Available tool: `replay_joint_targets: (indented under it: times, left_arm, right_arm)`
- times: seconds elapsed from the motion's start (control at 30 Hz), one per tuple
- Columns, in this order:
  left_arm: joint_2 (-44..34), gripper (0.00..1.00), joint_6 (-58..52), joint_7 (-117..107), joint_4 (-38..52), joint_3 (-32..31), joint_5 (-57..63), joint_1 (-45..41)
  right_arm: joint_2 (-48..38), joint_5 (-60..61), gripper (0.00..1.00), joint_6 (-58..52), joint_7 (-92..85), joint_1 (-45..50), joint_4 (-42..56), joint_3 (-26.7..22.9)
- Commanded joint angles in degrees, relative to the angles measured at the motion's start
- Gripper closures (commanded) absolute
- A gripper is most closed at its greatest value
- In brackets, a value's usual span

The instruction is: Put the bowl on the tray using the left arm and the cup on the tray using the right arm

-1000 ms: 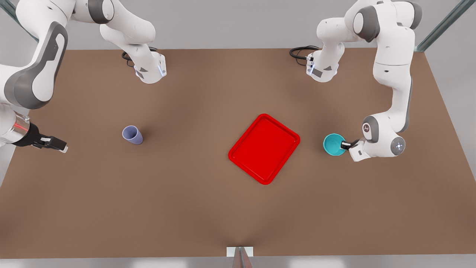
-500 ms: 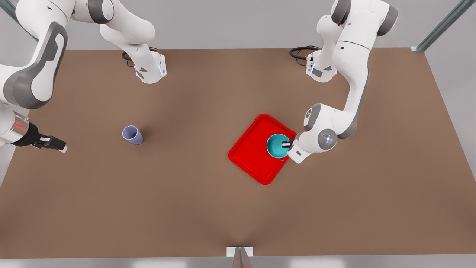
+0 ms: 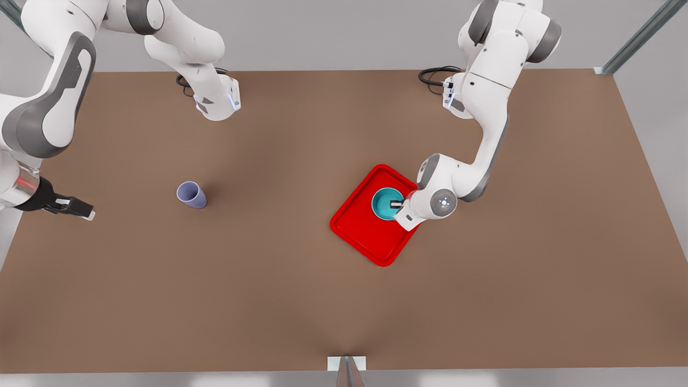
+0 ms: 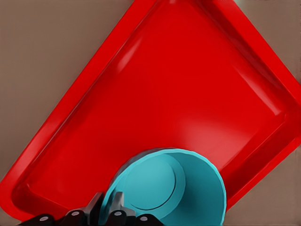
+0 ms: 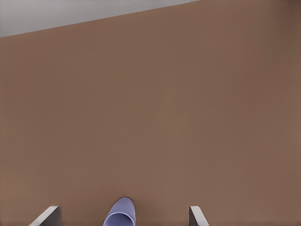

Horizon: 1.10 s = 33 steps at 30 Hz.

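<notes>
My left arm reaches down over the tray point(image 3: 365, 231), left claw point(image 3: 399, 205) pinching the bowl point(image 3: 382, 204) rim; the outer finger is visible outside the bowl wall. My right arm waits at the bench edge, right claw point(image 3: 75, 207) spread, pointing toward the cup point(image 3: 191, 194), well apart.

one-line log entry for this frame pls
left gripper: shut on bowl, over tray | right gripper: open, waiting, facing cup | cup: on table, untouched
</notes>
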Motion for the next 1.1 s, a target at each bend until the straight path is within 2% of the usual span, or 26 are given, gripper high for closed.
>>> replay_joint_targets:
  times: [0.0, 0.03, 0.07, 0.13, 0.2, 0.23, 0.27, 0.3, 0.37, 0.4, 0.53, 0.6, 0.73, 0.8, 0.87, 0.97, 1.07]
  left_arm:
    - [0.00, 0.16, 0.00, 0.08, 0.00, 0.00, -2.43, -0.05]
    - [0.35, 0.11, 0.09, 0.61, 0.00, 0.00, -2.17, -0.05]
    - [0.53, 0.01, 0.79, 1.05, 0.00, 0.00, -1.99, -0.05]
    - [-0.52, 0.00, -0.35, 1.58, 0.09, 0.26, -0.24, -0.05]
    - [-6.23, 0.00, -7.02, 1.14, 1.66, 3.95, 2.40, 0.30]
    - [-7.91, 0.00, -14.57, 1.23, 6.84, 6.24, 6.26, 0.30]
    - [-7.56, 0.00, -24.94, 2.37, 15.89, 8.78, 8.73, 1.00]
    - [-8.08, 0.00, -31.54, 5.08, 20.65, 13.61, 8.99, 1.18]
    - [-12.39, 0.00, -37.70, 12.21, 21.45, 18.46, 10.66, 1.18]
    - [-14.50, 0.00, -40.25, 13.00, 21.45, 18.28, 14.88, 1.18]
    - [-17.66, 0.00, -40.25, 14.32, 20.65, 18.37, 15.67, 1.09]
    - [-17.84, 0.00, -40.17, 14.32, 20.30, 18.37, 15.67, 1.18]
    - [-17.84, 0.00, -39.99, 14.32, 20.13, 18.37, 15.67, 1.18]
    - [-17.40, 0.00, -39.64, 14.32, 20.39, 18.19, 14.45, 1.18]
    - [-17.14, 0.00, -40.16, 14.06, 21.27, 17.75, 7.76, 1.09]
    - [-16.35, 0.00, -42.19, 13.53, 26.02, 18.02, 7.68, 0.56]
    - [-15.64, 0.00, -41.83, 13.53, 26.46, 17.84, 7.41, 0.56]
  right_arm:
    - [0.00, 0.00, 0.00, 0.00, 0.00, 0.00, 0.00, 0.00]
    - [0.00, 0.00, 0.00, 0.00, 0.00, 0.00, 0.00, 0.00]
    - [0.00, 0.00, 0.00, 0.00, 0.00, 0.00, 0.00, 0.00]
    - [0.00, 0.00, 0.00, 0.00, 0.00, 0.00, 0.00, 0.00]
    - [1.05, 0.00, 0.00, 0.18, -0.18, 0.09, 0.00, 0.00]
    - [1.14, -0.26, 0.00, 0.09, -0.26, 0.26, -0.09, 0.00]
    - [1.14, -0.26, 0.00, -0.09, -0.35, 0.26, -0.09, 0.00]
    - [1.58, -0.26, 0.00, -0.35, -0.26, 0.35, 0.09, 0.09]
    - [2.28, -0.26, 0.00, -0.44, -0.79, 0.70, 0.09, 0.44]
    - [3.07, -0.18, 0.00, -3.07, -1.58, 1.05, -0.26, 0.61]
    - [3.51, -0.26, 0.00, 0.17, -1.14, 2.72, -3.07, 1.40]
    - [-0.62, -0.26, 0.00, 6.76, -1.14, 2.72, -13.35, 1.40]
    - [-4.13, -0.35, 0.00, 13.18, -1.05, 2.72, -25.48, 1.40]
    - [-4.22, -0.35, 0.00, 14.50, -0.62, 2.99, -27.77, 1.58]
    - [-5.89, -0.35, 0.00, 16.43, -0.09, 4.22, -31.02, 1.49]
    - [-8.27, -0.35, 0.00, 18.55, -0.09, 4.31, -35.42, 1.49]
    - [-9.06, -0.35, 0.00, 18.55, -0.09, 4.31, -37.35, 1.58]
